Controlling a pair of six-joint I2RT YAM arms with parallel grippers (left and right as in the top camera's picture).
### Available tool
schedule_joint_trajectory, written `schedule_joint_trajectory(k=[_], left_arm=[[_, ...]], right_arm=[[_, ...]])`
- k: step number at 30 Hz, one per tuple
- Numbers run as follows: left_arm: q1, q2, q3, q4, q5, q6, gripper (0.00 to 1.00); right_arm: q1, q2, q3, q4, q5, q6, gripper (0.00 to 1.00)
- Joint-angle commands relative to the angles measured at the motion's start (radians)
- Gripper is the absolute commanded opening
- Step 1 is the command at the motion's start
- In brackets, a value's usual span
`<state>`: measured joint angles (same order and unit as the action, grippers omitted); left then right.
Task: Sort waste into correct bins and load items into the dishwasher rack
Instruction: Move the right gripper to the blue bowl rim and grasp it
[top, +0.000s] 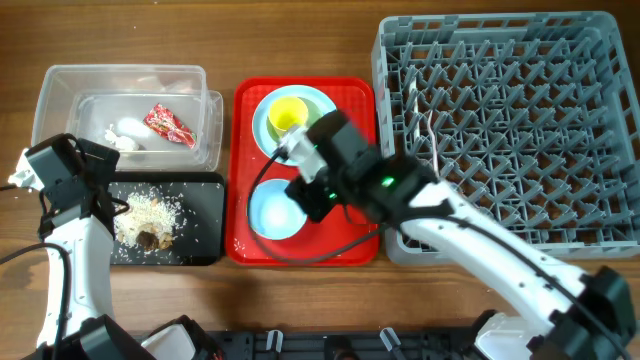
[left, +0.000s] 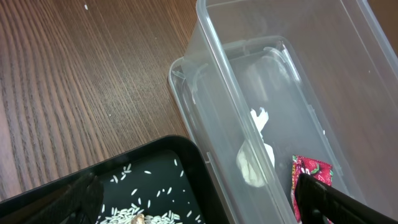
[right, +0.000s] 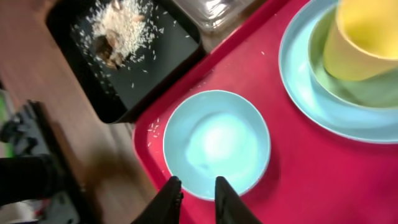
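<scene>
Right gripper (right: 198, 190) hovering with fingers a little apart at small blue bowl's (right: 217, 143) edge, bowl sitting on red tray (right: 323, 180), left gripper (left: 205, 208) gaping wide beside clear tub (left: 249, 62) holding red wrapper (left: 311, 171), rack (top: 520, 120) sitting at table's 3 o'clock.

Clear rectangular plastic tub (left: 219, 81) is seen on brown wood-grain table (left: 81, 81). Crumpled white tissue bits (left: 255, 165) are seen inside it, with red printed snack wrapper (left: 311, 171) just beside them, partly hidden at lower right. Shallow black rectangular tray (left: 168, 158) is set just beside the tub; white rice-like grains (left: 134, 214) are scattered in it.
</scene>
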<state>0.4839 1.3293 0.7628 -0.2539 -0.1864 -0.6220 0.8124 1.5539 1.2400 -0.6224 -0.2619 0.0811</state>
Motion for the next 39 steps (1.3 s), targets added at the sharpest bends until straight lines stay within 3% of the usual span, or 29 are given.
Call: schedule_joint_trajectory(k=[1,11,26,35,39], left_arm=[[0.005,-0.011,0.011,0.003,-0.006,0.016,1.0],[0.005,-0.011,0.011,0.003,-0.006,0.015,1.0],[0.005,-0.011,0.011,0.003,-0.006,0.015,1.0],[0.005,-0.011,0.011,0.003,-0.006,0.015,1.0],[0.005,-0.011,0.011,0.003,-0.006,0.015,1.0]], right_arm=[[0.079,0.098,0.014,0.033,0.184,-0.003,0.13],[0.099,0.304,0.015,0.061,0.231,-0.003,0.09],[0.096,0.311,0.015,0.004,0.587,0.0,0.08],[0.096,0.31,0.04,0.025,0.55,0.03,0.08],[0.099,0.308,0.1,0.014,0.357,0.023,0.2]])
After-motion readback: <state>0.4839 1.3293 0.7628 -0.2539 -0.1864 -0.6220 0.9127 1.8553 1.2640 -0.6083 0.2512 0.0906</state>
